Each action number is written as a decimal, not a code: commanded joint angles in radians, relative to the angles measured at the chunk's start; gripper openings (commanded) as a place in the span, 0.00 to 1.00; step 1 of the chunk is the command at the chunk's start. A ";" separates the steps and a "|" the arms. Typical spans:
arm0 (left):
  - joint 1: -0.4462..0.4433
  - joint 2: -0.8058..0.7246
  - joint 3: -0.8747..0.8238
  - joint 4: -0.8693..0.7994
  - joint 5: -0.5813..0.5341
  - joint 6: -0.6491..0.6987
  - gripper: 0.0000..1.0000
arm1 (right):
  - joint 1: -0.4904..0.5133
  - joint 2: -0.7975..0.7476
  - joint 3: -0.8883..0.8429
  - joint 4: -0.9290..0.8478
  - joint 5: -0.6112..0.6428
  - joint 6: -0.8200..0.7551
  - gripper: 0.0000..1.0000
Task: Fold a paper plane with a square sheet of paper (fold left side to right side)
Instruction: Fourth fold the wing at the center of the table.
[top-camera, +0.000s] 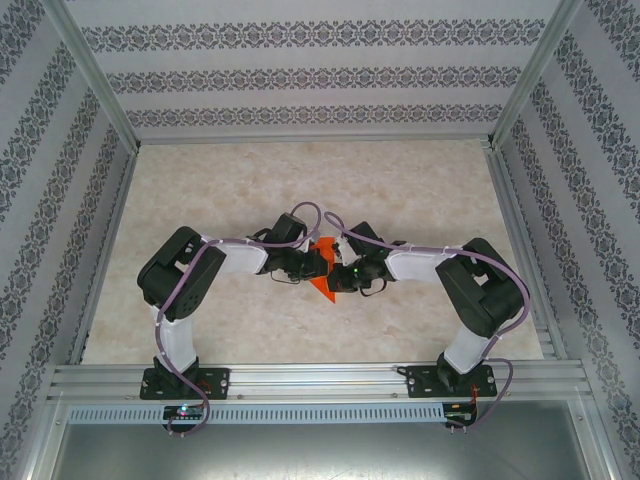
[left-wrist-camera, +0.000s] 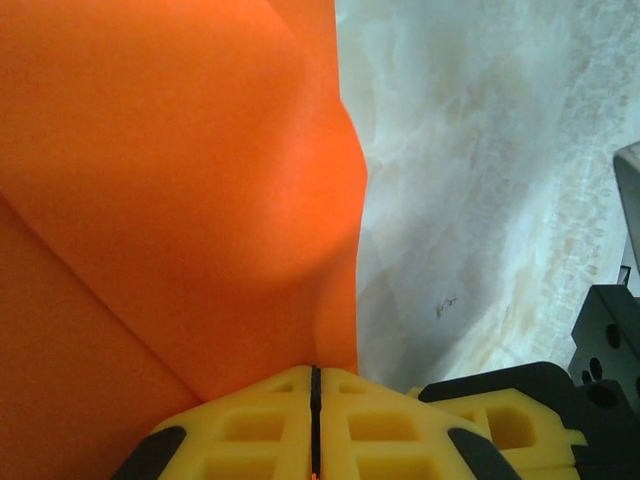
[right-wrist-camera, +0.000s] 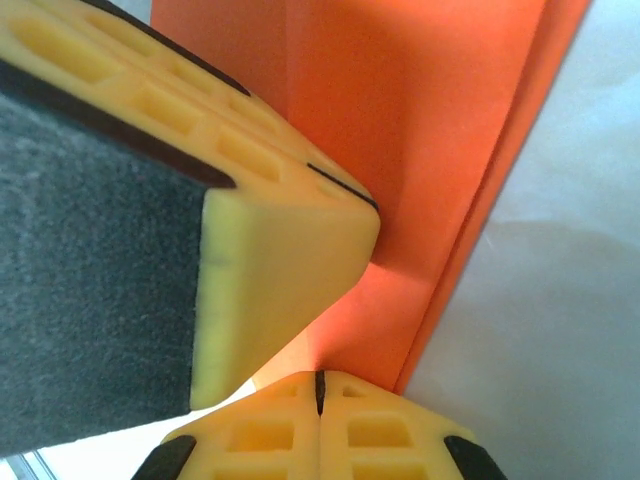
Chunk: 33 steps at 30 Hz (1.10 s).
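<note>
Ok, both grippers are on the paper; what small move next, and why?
Probably the left gripper should let go of its pinched edge of the orange paper and back off to the left. Both are shut on the sheet, and it bulges unflattened, but the left gripper is already beside the right one.

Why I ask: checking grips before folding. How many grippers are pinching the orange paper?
2. The left gripper pinches the orange paper from the left, the right gripper from the right, meeting mid-table.

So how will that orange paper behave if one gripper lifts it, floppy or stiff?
Probably floppy: the orange paper bulges and curves above the shut left gripper. Likely very light, being so thin. Its layered edge by the right gripper suggests it keeps creases.
</note>
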 joint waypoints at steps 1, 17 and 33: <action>-0.013 0.031 0.022 -0.065 -0.075 0.055 0.09 | 0.008 0.056 -0.023 -0.151 0.139 -0.036 0.00; 0.093 0.096 0.115 -0.101 -0.064 0.162 0.09 | 0.010 0.072 -0.037 -0.182 0.134 -0.054 0.00; 0.215 0.186 0.284 -0.159 -0.007 0.233 0.11 | 0.009 0.068 -0.055 -0.176 0.130 -0.053 0.00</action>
